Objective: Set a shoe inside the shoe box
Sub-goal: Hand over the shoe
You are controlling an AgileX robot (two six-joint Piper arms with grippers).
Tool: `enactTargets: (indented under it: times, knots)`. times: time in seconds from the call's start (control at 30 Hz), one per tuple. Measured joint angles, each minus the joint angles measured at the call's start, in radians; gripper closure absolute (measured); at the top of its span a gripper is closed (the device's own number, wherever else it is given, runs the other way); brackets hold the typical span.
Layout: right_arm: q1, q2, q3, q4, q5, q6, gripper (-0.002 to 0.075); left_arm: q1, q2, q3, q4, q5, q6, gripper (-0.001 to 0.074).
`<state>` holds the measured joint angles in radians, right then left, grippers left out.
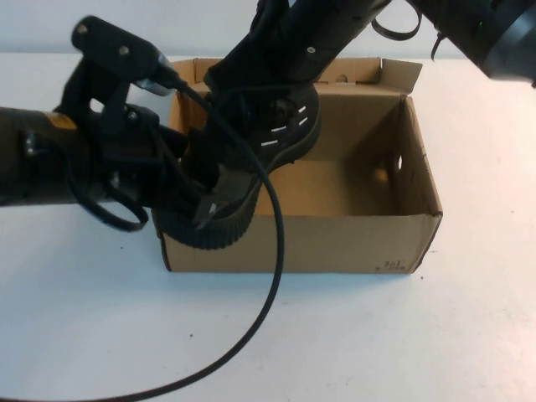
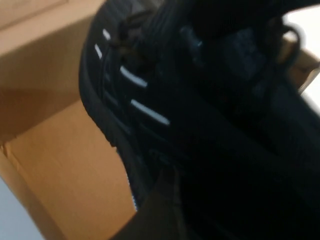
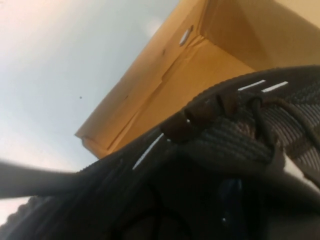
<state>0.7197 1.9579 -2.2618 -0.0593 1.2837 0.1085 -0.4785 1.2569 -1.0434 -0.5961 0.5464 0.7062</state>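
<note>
The black shoe (image 1: 285,126) with white dashes hangs tilted over the left part of the open brown shoe box (image 1: 335,243). Its ridged sole end lies over the box's front left wall and its other end points toward the back. My left gripper (image 1: 213,197) comes in from the left and is open at the shoe's lower end. My right gripper (image 1: 247,105) reaches down from the back and is shut on the shoe's upper part. The shoe (image 2: 150,100) fills the left wrist view above the box floor (image 2: 60,165). The right wrist view shows the laces and collar (image 3: 240,135) and a box wall (image 3: 165,85).
A black cable (image 1: 276,251) loops from my left arm down across the box's front wall onto the white table (image 1: 419,335). The box's flap lid (image 1: 360,71) stands at the back. The right half of the box floor (image 1: 335,188) is bare.
</note>
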Motion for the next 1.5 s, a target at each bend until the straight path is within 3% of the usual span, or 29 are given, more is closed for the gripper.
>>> enactTargets:
  times: [0.17,0.23,0.3,0.43,0.53,0.8,0.9,1.13,1.2,1.33,1.5]
  knots:
    - [0.0,0.0,0.0,0.018,0.0,-0.009,0.0713,0.0,0.041,0.0,0.0,-0.005,-0.007,0.0071]
    - [-0.001,0.0,0.0,0.018,0.0,-0.013,0.0713,0.0,0.047,0.0,0.0,-0.012,-0.008,0.0116]
    - [-0.003,0.0,0.0,0.025,0.0,-0.023,0.0713,0.0,0.047,0.0,0.0,-0.019,-0.01,0.024]
    - [-0.007,0.0,0.0,0.029,0.0,-0.032,0.0713,0.0,0.047,0.0,0.0,-0.032,-0.01,0.0588]
    - [-0.01,0.0,0.0,0.039,0.002,-0.04,0.0713,0.0,0.047,0.0,0.0,-0.036,-0.01,0.0671]
    - [-0.012,0.0,0.0,0.059,0.003,-0.172,0.0711,0.0,0.047,0.0,0.004,-0.027,0.004,0.0691]
    - [-0.012,0.0,0.0,0.065,0.006,-0.223,0.0662,0.0,0.043,0.0,0.01,-0.011,0.026,0.0692]
    - [-0.012,-0.062,-0.006,0.075,-0.007,-0.42,0.0286,0.0,-0.005,0.002,0.136,0.072,0.056,0.0699]
    - [-0.012,-0.09,-0.006,0.078,-0.007,-0.49,0.0232,0.0,-0.029,0.002,0.185,0.085,0.067,0.0699]
    - [-0.012,-0.152,-0.006,0.128,-0.007,-0.702,0.0216,0.0,-0.073,-0.019,0.231,0.132,0.141,0.07]
    - [-0.012,-0.223,0.023,0.157,-0.009,-0.827,0.0259,0.0,-0.124,-0.067,0.239,0.211,0.243,0.0701]
